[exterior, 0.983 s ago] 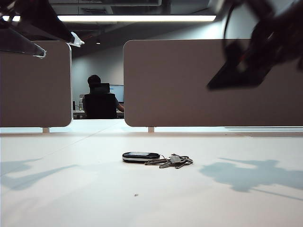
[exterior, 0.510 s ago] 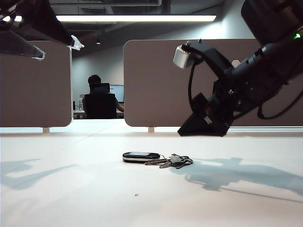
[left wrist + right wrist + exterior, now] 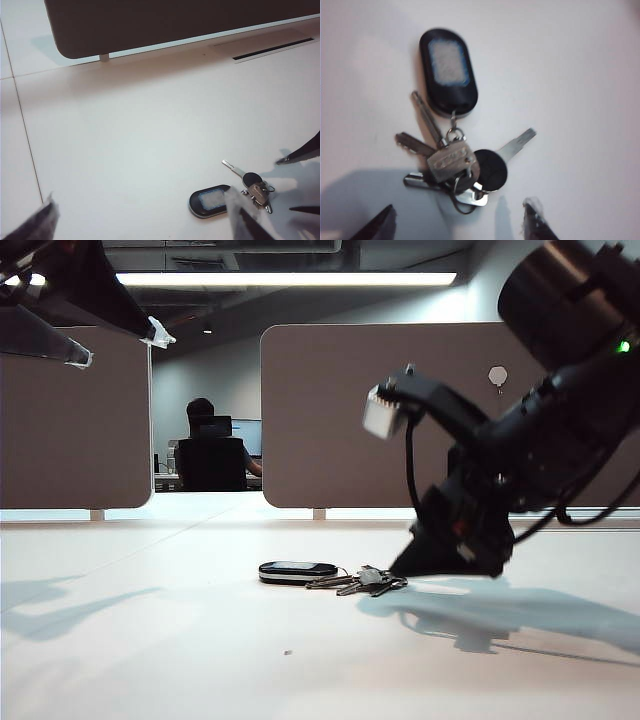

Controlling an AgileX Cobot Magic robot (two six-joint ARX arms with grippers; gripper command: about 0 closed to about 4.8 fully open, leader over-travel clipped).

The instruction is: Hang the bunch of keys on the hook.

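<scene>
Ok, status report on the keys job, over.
Right gripper open, low beside the bunch of keys, not gripping. Left gripper open, high. Keys flat on table. Hook unobstructed.

Table [image 3: 150,640]: plain white, unpatterned. Bunch of keys [image 3: 455,150]: silver keys, one with a black round head; black oval fob with a pale grey-white face. Right gripper [image 3: 425,562]: black, with a pale grey block on its upper arm and a green light. Far panel [image 3: 330,410]: uniform brown. Hook [image 3: 498,375]: pale grey-white hexagon.
</scene>
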